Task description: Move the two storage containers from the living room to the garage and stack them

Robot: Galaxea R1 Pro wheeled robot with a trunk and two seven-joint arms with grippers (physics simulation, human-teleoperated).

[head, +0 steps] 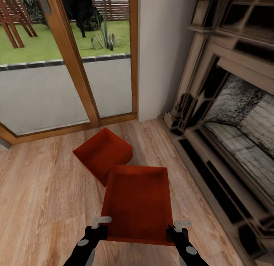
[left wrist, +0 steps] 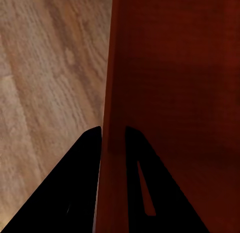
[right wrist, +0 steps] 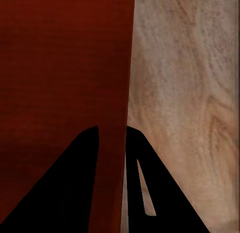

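Left end effector (head: 99, 225) and right end effector (head: 178, 228) each clamped on near container (head: 137, 205) wall — uneven lift could tilt it, slip; 2nd container (head: 101, 153) behind.

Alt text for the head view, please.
Two pincers, left and right, grip the near corners of a red bin above a wood floor. A second red bin lies behind it, by glass doors and a dark fireplace.
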